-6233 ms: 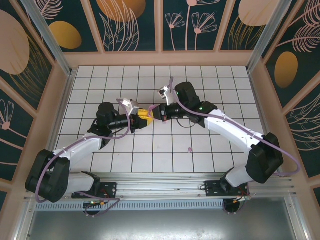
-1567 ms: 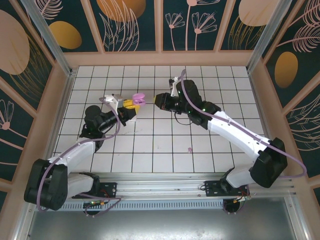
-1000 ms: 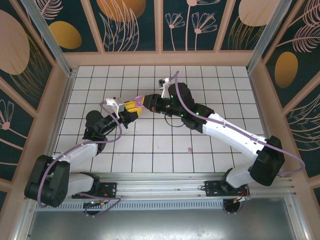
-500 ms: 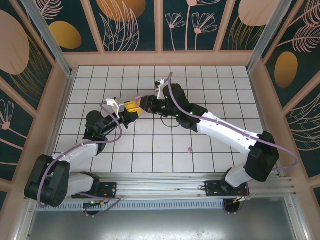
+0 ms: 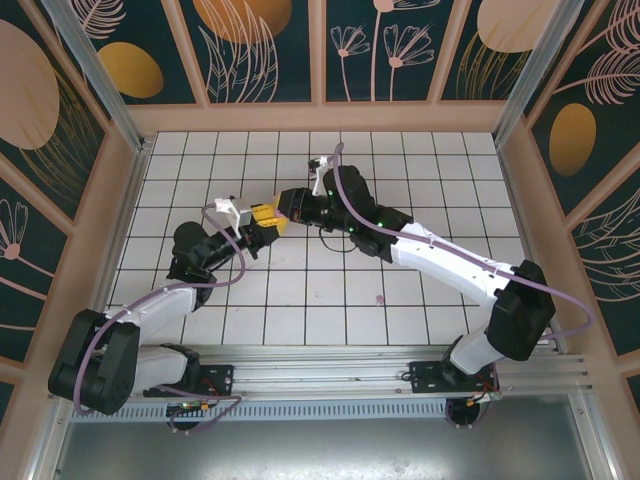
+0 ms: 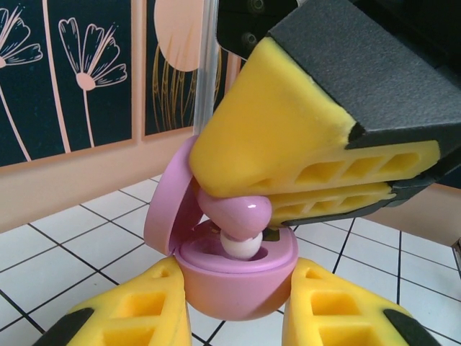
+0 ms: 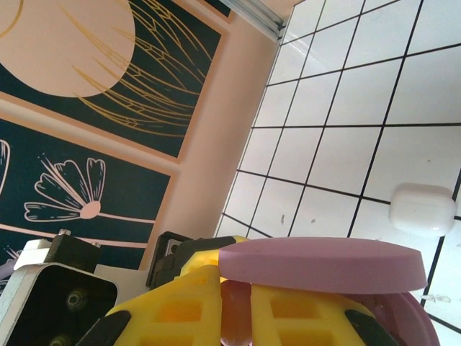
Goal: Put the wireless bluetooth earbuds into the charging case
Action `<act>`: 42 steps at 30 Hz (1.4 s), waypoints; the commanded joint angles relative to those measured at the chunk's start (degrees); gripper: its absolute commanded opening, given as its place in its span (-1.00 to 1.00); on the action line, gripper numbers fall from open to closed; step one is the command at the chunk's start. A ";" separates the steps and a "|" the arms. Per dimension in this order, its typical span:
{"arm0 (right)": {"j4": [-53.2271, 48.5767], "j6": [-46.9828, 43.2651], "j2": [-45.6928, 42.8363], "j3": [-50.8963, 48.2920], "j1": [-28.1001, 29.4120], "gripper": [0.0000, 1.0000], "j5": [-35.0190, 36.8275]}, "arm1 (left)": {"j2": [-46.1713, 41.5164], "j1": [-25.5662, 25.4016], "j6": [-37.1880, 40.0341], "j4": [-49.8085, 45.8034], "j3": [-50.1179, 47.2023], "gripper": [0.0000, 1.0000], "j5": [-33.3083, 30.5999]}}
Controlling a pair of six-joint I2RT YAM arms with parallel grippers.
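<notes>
My left gripper [image 6: 234,313] is shut on the round pink charging case [image 6: 238,288], one yellow finger on each side. The lid [image 6: 169,209] stands open to the left. Pressed between the yellow fingers [image 6: 288,137] of my right gripper, a pink earbud [image 6: 234,213] comes down from above, and its white tip [image 6: 241,247] sits in the case's recess. In the right wrist view my right gripper [image 7: 234,310] is shut on the earbud [image 7: 235,317], just under the lid's edge [image 7: 324,265]. From above, both grippers meet [image 5: 280,212] over the table's left centre.
A white rounded object [image 7: 423,209] lies on the tiled table beyond the case. A small pink speck [image 5: 378,298] sits on the tiles at the near right. The left wall [image 5: 110,210] stands some tiles away from the grippers.
The grippers were apart 1.6 s ago. My right gripper swung left to the open case and has edged slightly closer over the last half second, with the earbud at the case's recess.
</notes>
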 commanded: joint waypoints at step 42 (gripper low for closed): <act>-16.44 -4.05 2.39 7.12 2.94 -0.44 10.87 | -4.34 -0.35 1.77 -0.05 -0.16 -1.00 -0.67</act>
